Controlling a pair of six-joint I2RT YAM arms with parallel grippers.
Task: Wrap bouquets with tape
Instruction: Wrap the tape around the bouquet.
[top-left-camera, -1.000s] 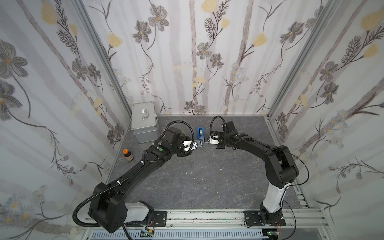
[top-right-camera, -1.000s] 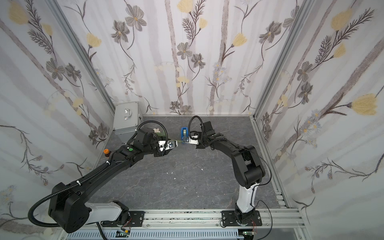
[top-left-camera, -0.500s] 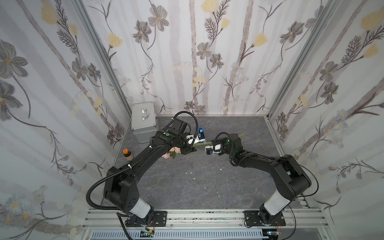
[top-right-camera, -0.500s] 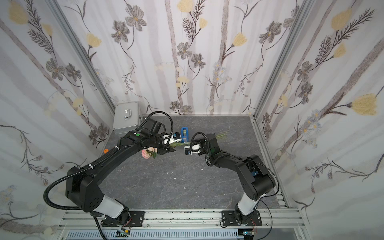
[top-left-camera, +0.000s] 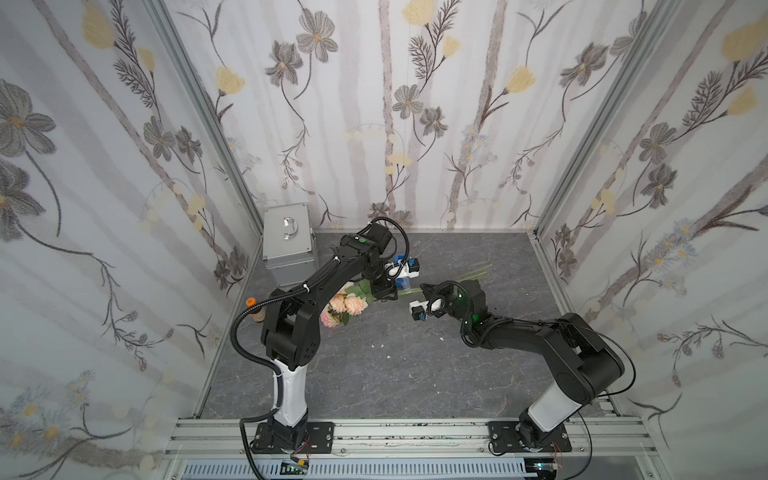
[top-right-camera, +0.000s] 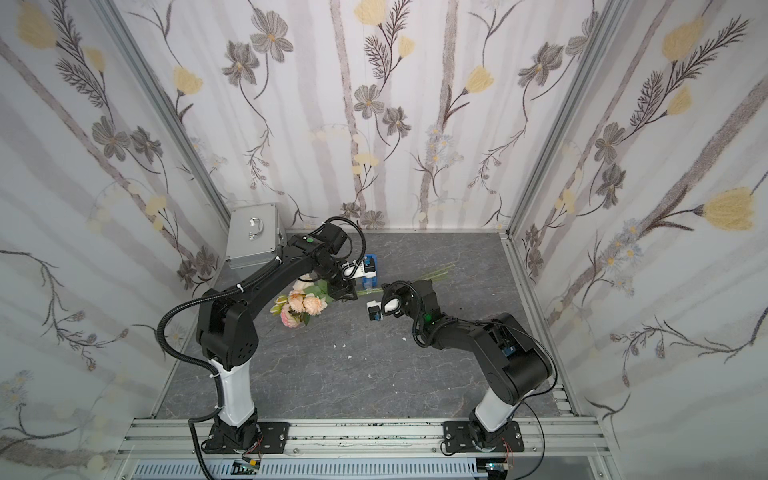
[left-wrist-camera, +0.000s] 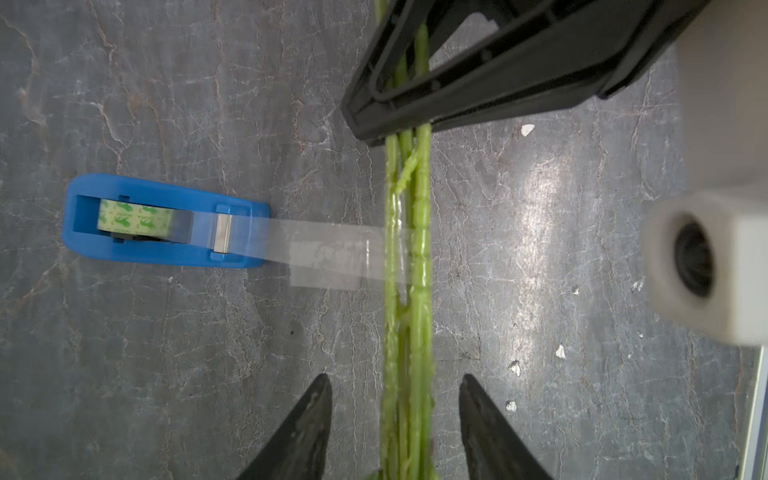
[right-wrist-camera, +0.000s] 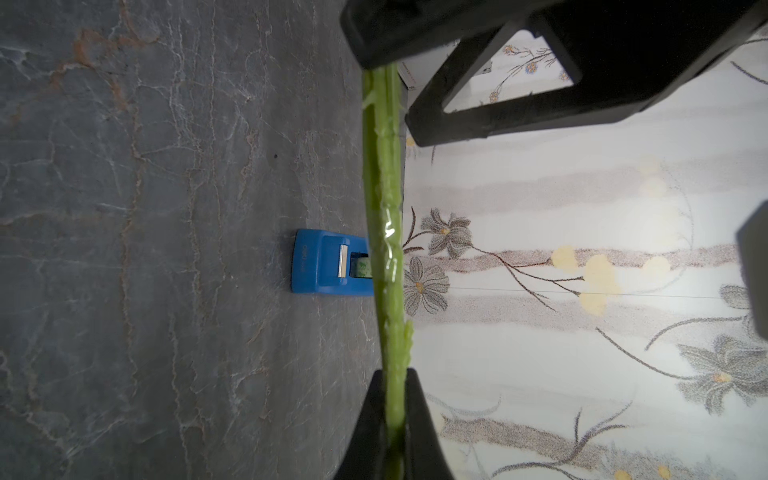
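A silver metal case (top-left-camera: 286, 245) is sitting at the worktop's (top-left-camera: 395, 374) upper left corner in a top view. A brown bottle with an orange cap (top-left-camera: 251, 305) is standing half hidden behind your left arm. The bouquet of pale pink ruffled flowers (top-left-camera: 347, 305) is showing left of centre. Clear tape (left-wrist-camera: 328, 253) is stretching from the blue plastic dispenser (left-wrist-camera: 162, 220) onto its green stems (left-wrist-camera: 409, 249). Your left hand (left-wrist-camera: 394, 378) is spread around them, not touching. Your right hand (right-wrist-camera: 392, 374) is pinching them.
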